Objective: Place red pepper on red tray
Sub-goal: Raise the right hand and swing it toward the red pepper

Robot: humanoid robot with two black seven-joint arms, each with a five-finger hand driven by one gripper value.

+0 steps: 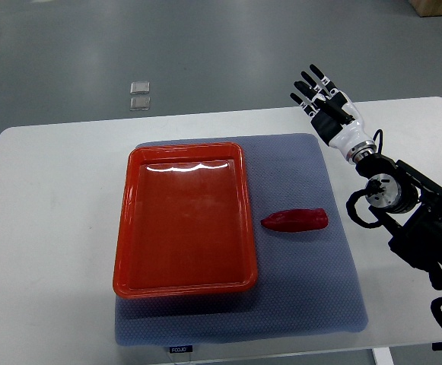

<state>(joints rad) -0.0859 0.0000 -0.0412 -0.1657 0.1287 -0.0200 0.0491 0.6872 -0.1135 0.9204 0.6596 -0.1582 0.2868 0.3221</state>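
A red pepper (297,220) lies on its side on the blue-grey mat (304,296), just right of the red tray (129,228). The tray holds nothing. My right hand (321,95) hovers over the mat's far right corner, well beyond the pepper, with its black fingers (309,79) spread and holding nothing. Its arm comes in from the right edge. The left arm does not show.
The mat lies on a white table (46,228) with rounded corners. Two small clear square objects (140,95) sit on the grey floor beyond the table's far edge. A brown box corner (441,6) shows at top right.
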